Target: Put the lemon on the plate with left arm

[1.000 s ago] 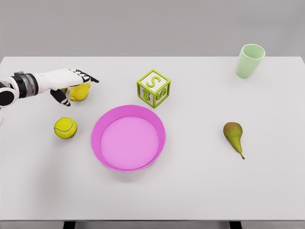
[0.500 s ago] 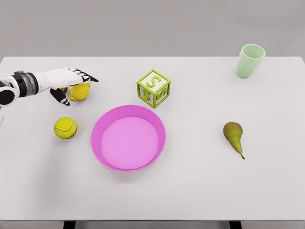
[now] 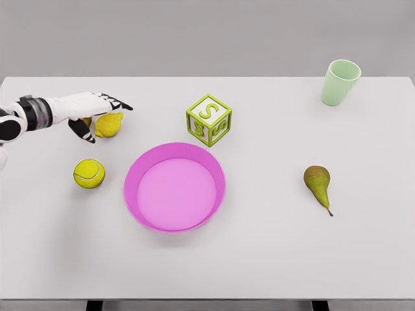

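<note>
Right now you are looking at the lemon point(image 3: 109, 124) lying on the white table point(image 3: 272, 259), far left and toward the back, partly tucked under the left hand point(image 3: 91, 110). Your hand is reaching in from the left edge and is sitting over the fruit's upper left side; the extended fingers point(image 3: 117, 102) are passing just above it toward the right, while the thumb point(image 3: 83, 131) is dropping down along its left flank. The digits are spread, not closed round the fruit, and whether they are touching the skin you cannot tell from this angle. The lemon's long axis is running roughly left to right, tilted a little, with the small nub pointing up and to the right.

Moving outward, the tennis ball point(image 3: 89, 173) is sitting nearer you than the lemon, well apart from it. The pink plate point(image 3: 214, 172) is lying to the right of the ball, near the table's middle, holding nothing. The green letter block point(image 3: 209, 120) is standing just behind the plate's far rim. Farther right, the pear point(image 3: 318, 184) is lying on its side, stem toward you, and the pale green cup point(image 3: 340, 82) is standing upright at the back right corner.
</note>
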